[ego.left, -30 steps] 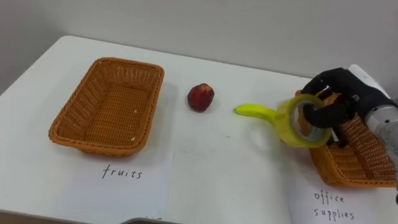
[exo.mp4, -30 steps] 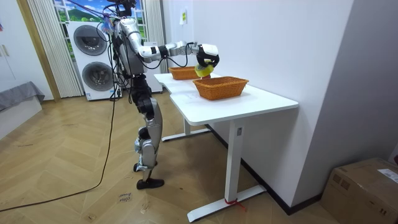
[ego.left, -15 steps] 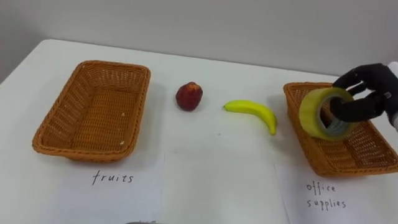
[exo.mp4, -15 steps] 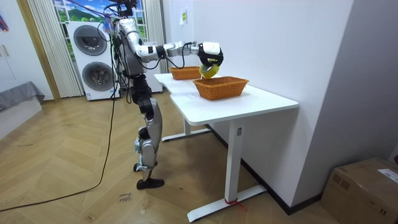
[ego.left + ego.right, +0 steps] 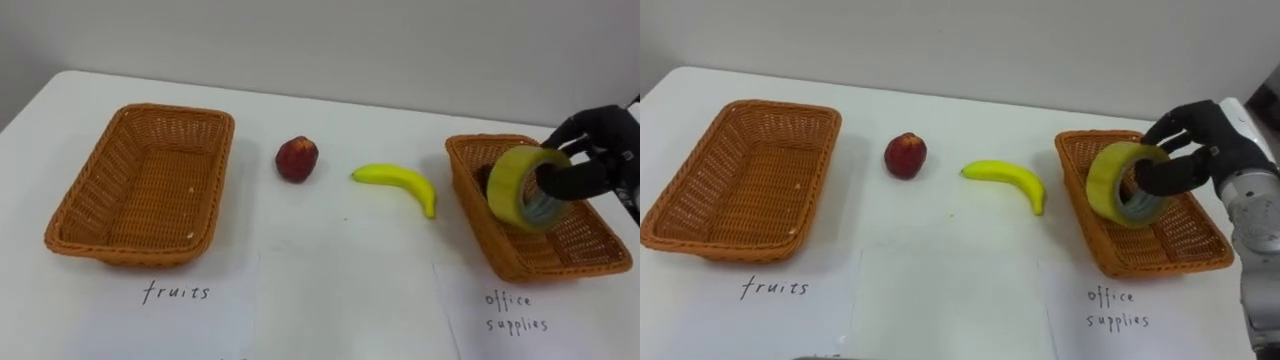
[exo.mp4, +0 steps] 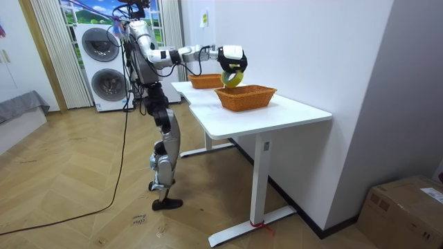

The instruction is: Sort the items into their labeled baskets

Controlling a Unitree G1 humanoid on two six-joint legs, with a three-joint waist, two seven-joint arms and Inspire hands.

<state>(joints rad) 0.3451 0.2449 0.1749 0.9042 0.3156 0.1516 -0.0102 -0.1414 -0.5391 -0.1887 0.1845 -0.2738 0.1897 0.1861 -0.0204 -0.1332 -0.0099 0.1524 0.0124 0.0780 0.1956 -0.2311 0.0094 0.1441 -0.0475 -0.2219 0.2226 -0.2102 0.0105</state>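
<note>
My right hand [image 5: 590, 150] [image 5: 1195, 140] is shut on a yellow roll of tape [image 5: 522, 186] [image 5: 1122, 183], holding it just above the office supplies basket [image 5: 500, 250] [image 5: 1110, 255] at the table's right. A red apple [image 5: 297, 159] [image 5: 905, 155] and a yellow banana [image 5: 395, 183] [image 5: 1005, 180] lie on the white table between the two baskets. At the left stands the fruits basket [image 5: 140, 185] [image 5: 740, 180] with nothing in it. In the room view the right hand [image 6: 232, 59] holds the tape [image 6: 230, 77] over the near basket [image 6: 246, 97].
Paper labels lie at the table's front: one reading fruits [image 5: 177, 293] below the left basket, one reading office supplies [image 5: 517, 310] below the right. I stand at the white table [image 6: 277, 114] by a wall, with washing machines [image 6: 100, 59] behind.
My right hand has carried the tape rightward, from beside the banana to above the office supplies basket. The eye views have shifted a little.
</note>
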